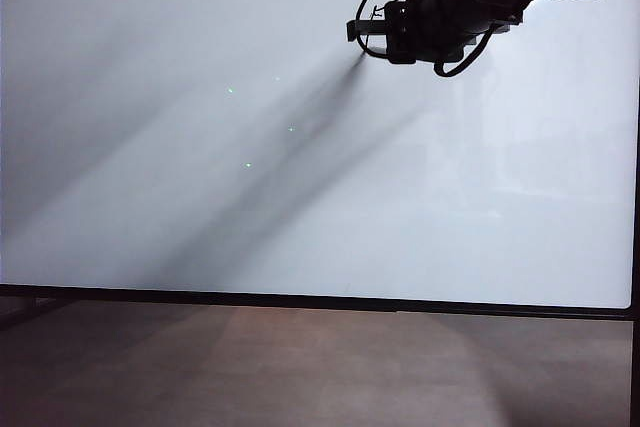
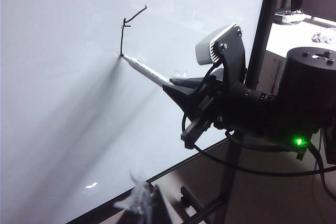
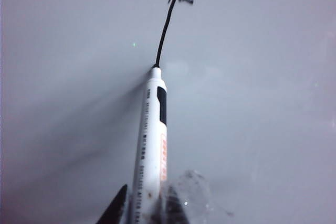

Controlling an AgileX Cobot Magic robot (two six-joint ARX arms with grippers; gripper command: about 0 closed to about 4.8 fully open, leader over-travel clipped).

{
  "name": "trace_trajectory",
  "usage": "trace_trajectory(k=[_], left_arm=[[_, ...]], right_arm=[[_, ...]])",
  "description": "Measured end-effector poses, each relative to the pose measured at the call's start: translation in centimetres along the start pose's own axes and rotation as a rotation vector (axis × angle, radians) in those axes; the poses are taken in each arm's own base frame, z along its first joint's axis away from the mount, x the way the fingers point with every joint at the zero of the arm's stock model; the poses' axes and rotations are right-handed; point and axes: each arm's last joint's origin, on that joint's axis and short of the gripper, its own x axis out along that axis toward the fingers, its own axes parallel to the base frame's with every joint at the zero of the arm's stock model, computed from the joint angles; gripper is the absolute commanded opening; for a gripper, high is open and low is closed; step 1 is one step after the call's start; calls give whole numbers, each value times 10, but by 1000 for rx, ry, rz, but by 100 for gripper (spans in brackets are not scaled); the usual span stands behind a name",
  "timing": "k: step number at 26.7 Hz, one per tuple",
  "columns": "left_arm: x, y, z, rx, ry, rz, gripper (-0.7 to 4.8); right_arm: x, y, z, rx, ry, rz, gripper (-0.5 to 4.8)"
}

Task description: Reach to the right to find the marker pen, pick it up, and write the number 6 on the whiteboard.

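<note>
Right claw clamped on marker pen, tip pressing whiteboard upper right, number 6 half drawn. Risk: uneven pressure skips line. Left claw closed, empty.

The whiteboard face is unobstructed across the left and centre of the exterior view. The right gripper, its fingers clamping the marker pen, occupies the upper right. The black frame bounds the lower edge.
</note>
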Motion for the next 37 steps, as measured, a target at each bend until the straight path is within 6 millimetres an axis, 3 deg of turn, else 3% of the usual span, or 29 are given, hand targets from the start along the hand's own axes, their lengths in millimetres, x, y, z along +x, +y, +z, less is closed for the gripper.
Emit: trace_trajectory(k=[8,18,29,37], left_arm=[[0,0,0,0,0,0,-7],[0,0,0,0,0,0,-7],[0,0,0,0,0,0,-7],[0,0,0,0,-1,0,-7]], right_arm=[[-1,0,-1,-2,22,6,-1],[-10,2,19,-50,-47,48,-1],[-5,-13,17,-85,-77,18,-1],[-2,-11,13,-82,-90,21,-1]])
